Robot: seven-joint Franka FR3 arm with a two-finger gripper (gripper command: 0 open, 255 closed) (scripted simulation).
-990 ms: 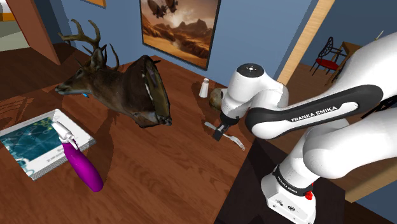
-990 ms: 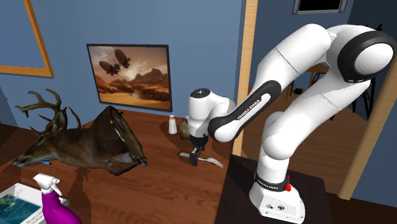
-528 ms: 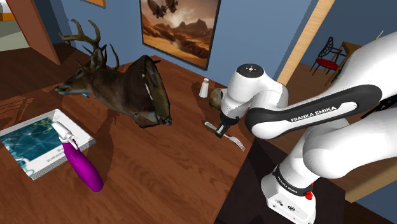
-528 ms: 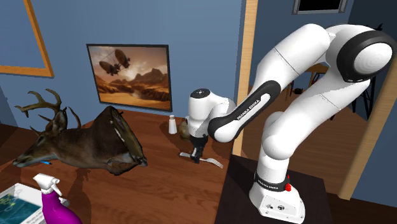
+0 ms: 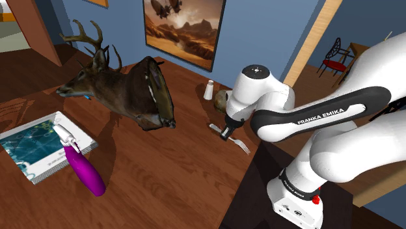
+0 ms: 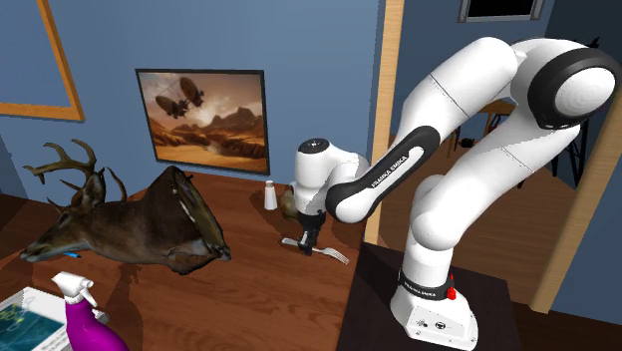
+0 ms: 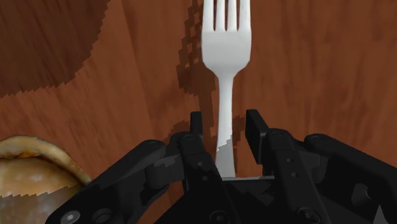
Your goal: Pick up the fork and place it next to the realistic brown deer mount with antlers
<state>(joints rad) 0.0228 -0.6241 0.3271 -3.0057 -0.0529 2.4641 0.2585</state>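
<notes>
At the far left, a flat blue-printed panel (image 5: 29, 144) is lying on the wooden surface (image 5: 175, 175), with a purple spray bottle (image 5: 84, 170) resting at its near right corner. Right of those, the brown deer mount (image 5: 123, 91) with antlers is lying with its muzzle pointing left. Further right, a small white shaker (image 5: 209, 90) is standing by the blue wall, and a rounded brown object (image 5: 222, 99) is sitting just beside it. Then comes the white fork (image 7: 227, 51), lying flat on the surface, well apart from the deer mount, its tines pointing toward my stand (image 5: 250, 195). I am holding my end effector (image 7: 226, 121) low over its handle, fingers (image 7: 254, 124) narrowly parted and straddling the handle, one on each side, not touching it.
</notes>
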